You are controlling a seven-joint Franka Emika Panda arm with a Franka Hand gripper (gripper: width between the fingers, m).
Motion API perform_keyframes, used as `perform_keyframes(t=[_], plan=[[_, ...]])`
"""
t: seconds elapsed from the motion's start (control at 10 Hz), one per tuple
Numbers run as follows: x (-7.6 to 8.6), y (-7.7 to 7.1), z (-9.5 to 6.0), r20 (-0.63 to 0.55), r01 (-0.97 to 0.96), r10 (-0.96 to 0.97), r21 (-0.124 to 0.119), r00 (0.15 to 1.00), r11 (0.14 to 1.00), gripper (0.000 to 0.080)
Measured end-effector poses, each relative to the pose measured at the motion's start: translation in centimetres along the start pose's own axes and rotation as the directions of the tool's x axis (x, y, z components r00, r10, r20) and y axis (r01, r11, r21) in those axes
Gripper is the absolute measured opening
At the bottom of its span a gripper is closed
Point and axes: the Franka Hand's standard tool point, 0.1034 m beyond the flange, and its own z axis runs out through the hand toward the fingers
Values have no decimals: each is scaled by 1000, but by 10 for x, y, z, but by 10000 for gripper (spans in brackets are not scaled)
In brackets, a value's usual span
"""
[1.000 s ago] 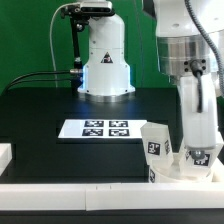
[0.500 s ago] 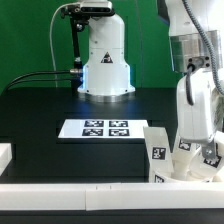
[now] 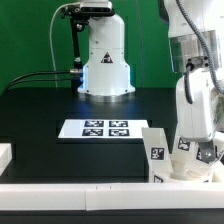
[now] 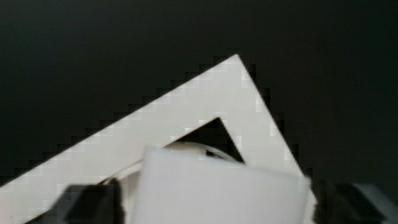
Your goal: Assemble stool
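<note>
Arm (image 3: 195, 60) near-vertical, wrist down over stool seat (image 3: 190, 166), right of marker board (image 3: 105, 129). Gripper (image 3: 197, 152) opening, releasing stool leg (image 4: 214, 188).

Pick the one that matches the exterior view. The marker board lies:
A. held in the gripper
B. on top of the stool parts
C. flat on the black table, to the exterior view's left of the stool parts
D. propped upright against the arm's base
C: the marker board lies flat on the table, with the stool parts to its right in the exterior view, by the rail.
</note>
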Motion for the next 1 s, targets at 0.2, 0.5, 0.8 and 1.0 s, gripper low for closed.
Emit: perform_keyframes(t=[0.2, 0.5, 0.8, 1.0], plan=[[-3, 2, -4, 4, 80, -80, -23, 997, 997, 641], [-11, 2, -24, 35, 296, -295, -39, 955, 954, 648], [-14, 7, -26, 50, 535, -533, -83, 845, 841, 649], [-12, 9, -27, 61, 693, -691, -97, 720, 714, 649]])
